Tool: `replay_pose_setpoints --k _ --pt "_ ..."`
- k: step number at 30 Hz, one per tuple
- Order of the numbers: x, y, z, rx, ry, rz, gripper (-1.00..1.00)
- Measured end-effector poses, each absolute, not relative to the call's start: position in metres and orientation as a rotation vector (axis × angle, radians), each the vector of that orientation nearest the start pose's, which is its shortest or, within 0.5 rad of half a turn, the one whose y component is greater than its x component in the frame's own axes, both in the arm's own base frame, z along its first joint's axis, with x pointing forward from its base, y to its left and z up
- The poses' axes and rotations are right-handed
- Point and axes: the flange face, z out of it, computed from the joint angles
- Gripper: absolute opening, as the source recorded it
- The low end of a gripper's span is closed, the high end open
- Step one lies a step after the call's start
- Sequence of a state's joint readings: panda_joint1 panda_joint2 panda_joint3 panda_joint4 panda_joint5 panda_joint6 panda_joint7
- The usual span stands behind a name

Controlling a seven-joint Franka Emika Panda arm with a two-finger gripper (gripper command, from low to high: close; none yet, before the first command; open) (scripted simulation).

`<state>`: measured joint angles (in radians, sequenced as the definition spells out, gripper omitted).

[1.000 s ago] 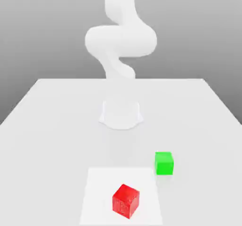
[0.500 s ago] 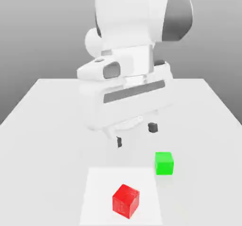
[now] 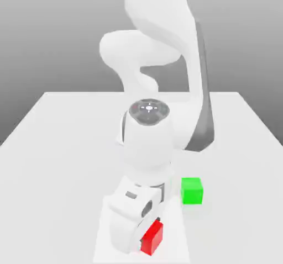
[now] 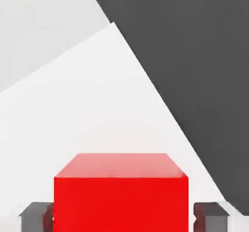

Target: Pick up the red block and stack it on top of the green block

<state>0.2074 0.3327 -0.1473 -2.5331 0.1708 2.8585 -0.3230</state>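
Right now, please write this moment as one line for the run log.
phase: grasp | end effector: shut on red block | green block: apart on table, bare | stack: not yet done

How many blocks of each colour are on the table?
Red block: 1
Green block: 1
Total: 2 blocks
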Motion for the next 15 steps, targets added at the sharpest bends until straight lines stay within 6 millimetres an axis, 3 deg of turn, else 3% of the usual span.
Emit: replay_pose_setpoints --k 3,8,15 --pt "0.452 0.013 0.149 -3.122 -0.357 0.002 -1.00" --pt "0.452 0.013 0.201 -3.121 -0.359 0.002 -1.00" --pt "0.391 0.078 0.237 -3.004 -0.960 0.016 -1.00"
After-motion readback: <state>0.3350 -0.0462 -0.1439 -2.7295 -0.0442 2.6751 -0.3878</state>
